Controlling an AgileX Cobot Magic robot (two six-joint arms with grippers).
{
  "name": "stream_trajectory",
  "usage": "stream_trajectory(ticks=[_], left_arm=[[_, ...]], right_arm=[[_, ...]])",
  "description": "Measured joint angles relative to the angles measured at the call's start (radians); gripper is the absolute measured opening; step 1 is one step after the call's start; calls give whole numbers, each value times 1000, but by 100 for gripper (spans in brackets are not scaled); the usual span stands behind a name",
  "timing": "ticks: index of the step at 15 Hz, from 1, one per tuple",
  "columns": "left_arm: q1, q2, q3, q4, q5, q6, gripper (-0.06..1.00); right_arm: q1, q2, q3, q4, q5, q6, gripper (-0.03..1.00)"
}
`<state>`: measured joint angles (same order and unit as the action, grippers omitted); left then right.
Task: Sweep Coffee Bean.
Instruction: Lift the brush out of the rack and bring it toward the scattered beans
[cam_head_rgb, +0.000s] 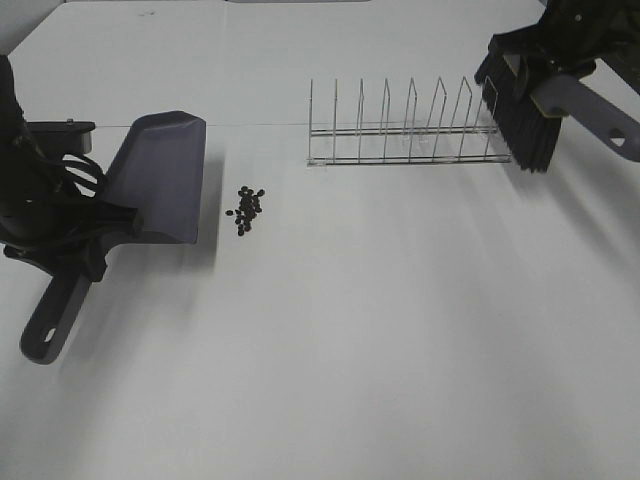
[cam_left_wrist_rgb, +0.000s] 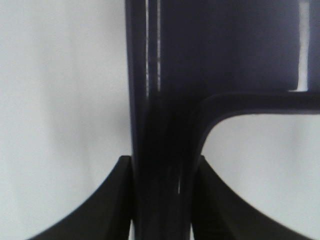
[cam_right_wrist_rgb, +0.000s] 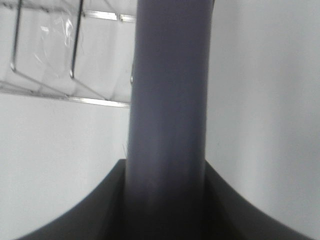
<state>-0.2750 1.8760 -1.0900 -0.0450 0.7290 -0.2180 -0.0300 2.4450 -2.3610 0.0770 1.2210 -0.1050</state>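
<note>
Nearly the whole ext. view is filled by a white table (cam_head_rgb: 400, 350), lit evenly, w/ soft shadows only. A thin seam (cam_head_rgb: 260, 124) is seen across its far part. Grey bkgd (cam_head_rgb: 12, 25) is glimpsed past the far-left corner; wall or floor can't be told.

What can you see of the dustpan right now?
The grey dustpan looks like smooth plastic: a broad scoop with raised side walls and a long handle ending in a hanging hole. It is at the left of the white table, open lip facing the coffee beans, a small gap away. The left gripper is shut on its handle, a finger on each side. No beans show inside it. Whether the lip touches the table is unclear.
</note>
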Motion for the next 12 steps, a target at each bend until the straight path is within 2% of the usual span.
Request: stream_trajectory(ticks=[5,7,10,12], left_arm=[[0,0,0,0,0,0,26],[0,0,0,0,0,0,26],[0,0,0,5,-1,0,26],[0,2,0,37,-9,-7,26]], right_arm=[[0,-103,-52,13,5,50,26],[0,-262,53,37,3,50,26],[0,-436,311,43,3,50,26],[0,-526,501,65,7,50,26]])
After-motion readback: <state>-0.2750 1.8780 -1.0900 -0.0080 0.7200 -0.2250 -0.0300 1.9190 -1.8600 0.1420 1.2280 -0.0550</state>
